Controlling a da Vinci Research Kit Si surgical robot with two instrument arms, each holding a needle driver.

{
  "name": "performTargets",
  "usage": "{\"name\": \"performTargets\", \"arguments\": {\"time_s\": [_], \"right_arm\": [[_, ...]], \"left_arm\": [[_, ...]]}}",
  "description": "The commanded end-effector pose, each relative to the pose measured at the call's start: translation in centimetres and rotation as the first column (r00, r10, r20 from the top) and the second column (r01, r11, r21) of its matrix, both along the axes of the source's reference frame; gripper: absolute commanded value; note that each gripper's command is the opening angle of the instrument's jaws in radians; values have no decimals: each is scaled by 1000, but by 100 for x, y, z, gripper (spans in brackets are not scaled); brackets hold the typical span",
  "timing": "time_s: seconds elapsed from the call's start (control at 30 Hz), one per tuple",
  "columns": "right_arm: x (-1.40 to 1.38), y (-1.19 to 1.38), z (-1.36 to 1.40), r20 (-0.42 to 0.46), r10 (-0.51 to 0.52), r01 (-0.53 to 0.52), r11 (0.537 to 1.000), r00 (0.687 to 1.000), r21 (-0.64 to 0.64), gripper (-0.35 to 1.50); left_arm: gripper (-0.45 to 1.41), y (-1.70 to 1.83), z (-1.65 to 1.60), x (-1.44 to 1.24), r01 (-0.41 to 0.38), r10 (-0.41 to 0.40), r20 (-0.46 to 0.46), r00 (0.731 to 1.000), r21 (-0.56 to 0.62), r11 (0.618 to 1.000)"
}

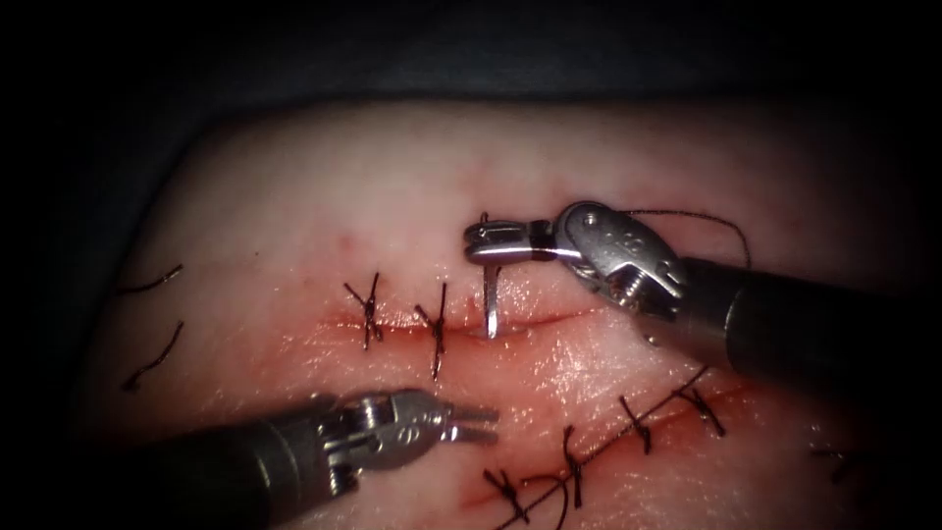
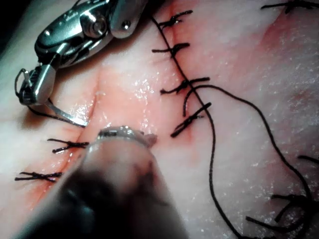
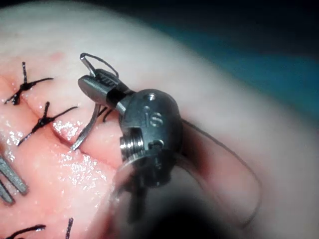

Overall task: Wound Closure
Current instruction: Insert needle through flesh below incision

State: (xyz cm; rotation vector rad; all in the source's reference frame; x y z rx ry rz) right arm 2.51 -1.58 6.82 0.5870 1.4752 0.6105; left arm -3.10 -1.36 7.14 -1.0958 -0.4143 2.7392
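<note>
tissue (image 1: 412, 186) glistens w/ red fluid; right tool (image 1: 483, 241) fingers grip needle (image 1: 491, 304) in cut, left tool (image 1: 476, 424) narrowly open, empty.

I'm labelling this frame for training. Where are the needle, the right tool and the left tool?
needle (image 1: 491, 299): endoscope view, on its shaft just above the cut.
right tool (image 1: 491, 240): endoscope view, at its tips, shut on the needle.
left tool (image 1: 476, 424): endoscope view, between its open, empty tips.

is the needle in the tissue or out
In. The right tool grips the needle near its tail; its tip dips into the tissue at the cut. The left tool holds nothing.
</note>
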Motion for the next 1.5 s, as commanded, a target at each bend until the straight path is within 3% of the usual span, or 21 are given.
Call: {"name": "performTargets", "arguments": {"time_s": [0.03, 0.3, 0.57, 0.8, 1.07, 1.5], "right_arm": [[12, 6, 2, -7, -2, 2, 1000, 1000, -2, -35], [15, -3, 4, -48, -25, 31, 993, 999, 113, -35], [15, -21, 9, -52, -9, 24, 956, 999, 293, -35], [13, -33, 2, -42, 18, -3, 944, 999, 329, -35], [20, -57, -25, -67, 24, 2, 934, 997, 358, -35], [28, -85, -16, -74, 20, 16, 891, 997, 454, -35]], "left_arm": [[-15, 5, 4, -7, 0, 0, 2, 1000, -2, 1000], [-17, 5, 4, -7, 0, 0, 2, 1000, -3, 1000], [-18, 2, 3, 4, -7, 7, 5, 1000, -4, 1000], [-22, 2, 3, 5, -8, 8, 5, 1000, -4, 1000], [-25, 2, 4, 5, -7, 7, 5, 1000, -5, 1000], [-25, 1, 1, 9, -14, 14, 2, 1000, -3, 1000]]}}
